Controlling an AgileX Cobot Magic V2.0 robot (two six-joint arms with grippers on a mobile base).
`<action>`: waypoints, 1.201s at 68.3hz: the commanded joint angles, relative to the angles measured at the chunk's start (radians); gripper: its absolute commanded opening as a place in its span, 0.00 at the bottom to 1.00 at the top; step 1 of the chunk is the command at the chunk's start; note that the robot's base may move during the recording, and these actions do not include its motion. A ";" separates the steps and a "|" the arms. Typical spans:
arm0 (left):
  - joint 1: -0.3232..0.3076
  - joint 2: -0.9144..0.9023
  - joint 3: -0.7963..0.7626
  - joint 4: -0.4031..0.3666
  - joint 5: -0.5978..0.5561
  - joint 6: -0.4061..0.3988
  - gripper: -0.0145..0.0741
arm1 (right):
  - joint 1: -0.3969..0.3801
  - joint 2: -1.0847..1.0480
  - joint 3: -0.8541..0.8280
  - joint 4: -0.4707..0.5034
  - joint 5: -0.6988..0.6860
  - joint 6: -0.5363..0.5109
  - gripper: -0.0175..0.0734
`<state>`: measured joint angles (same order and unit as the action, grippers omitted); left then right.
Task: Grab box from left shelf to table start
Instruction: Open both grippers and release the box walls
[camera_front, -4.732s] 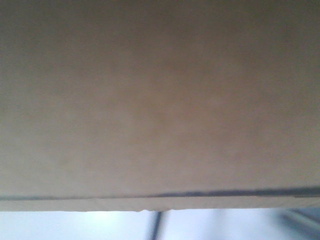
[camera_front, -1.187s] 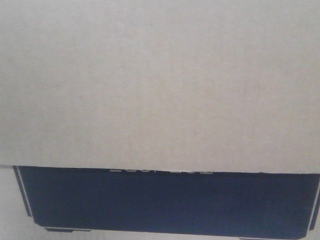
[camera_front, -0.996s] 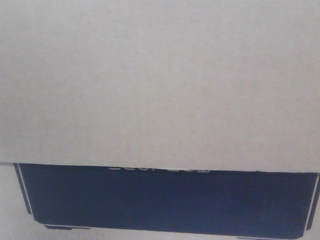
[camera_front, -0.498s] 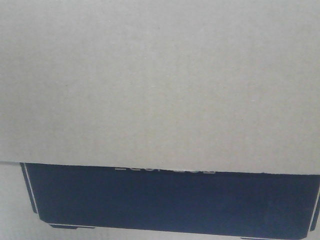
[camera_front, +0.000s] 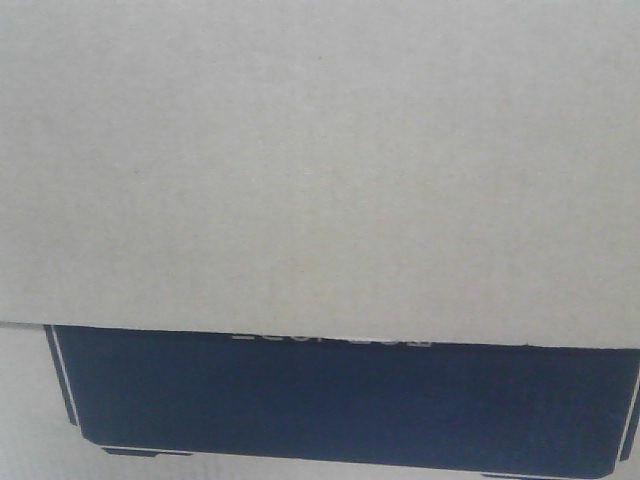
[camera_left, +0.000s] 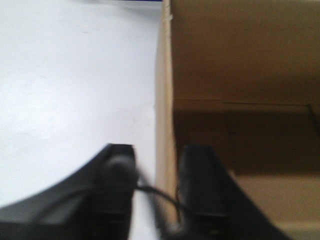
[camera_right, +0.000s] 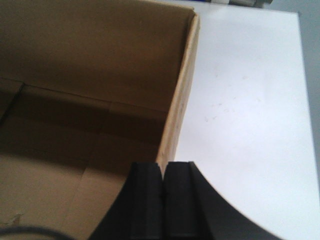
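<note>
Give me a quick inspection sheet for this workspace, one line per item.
Surface: white table, a few faint marks.
Job's things: box open-topped, empty inside, navy blue panel facing the front camera.
Clutter: nothing seen.
Grippers: left gripper straddles one box wall, small gaps beside it; right gripper is shut on the opposite wall.
Cables: thin black cable across the left fingers.
Surroundings: shelf not in view; only blurred shapes past the table's far edge.

White tabletop (camera_right: 250, 100) w/ faint scuffs (bright, even light); dark strip beyond far edge.
</note>
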<state>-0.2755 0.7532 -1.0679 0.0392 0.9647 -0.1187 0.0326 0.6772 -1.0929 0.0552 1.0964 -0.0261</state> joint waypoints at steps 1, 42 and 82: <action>-0.002 -0.122 0.093 0.034 -0.113 0.004 0.07 | 0.000 -0.108 0.054 -0.033 -0.104 0.000 0.26; -0.002 -0.546 0.627 0.132 -0.580 0.004 0.05 | 0.000 -0.598 0.580 -0.200 -0.489 0.000 0.25; -0.002 -0.546 0.627 0.132 -0.580 0.004 0.05 | 0.000 -0.598 0.580 -0.200 -0.458 0.000 0.25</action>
<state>-0.2755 0.1989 -0.4134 0.1640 0.4766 -0.1180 0.0326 0.0660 -0.4874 -0.1252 0.7167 -0.0252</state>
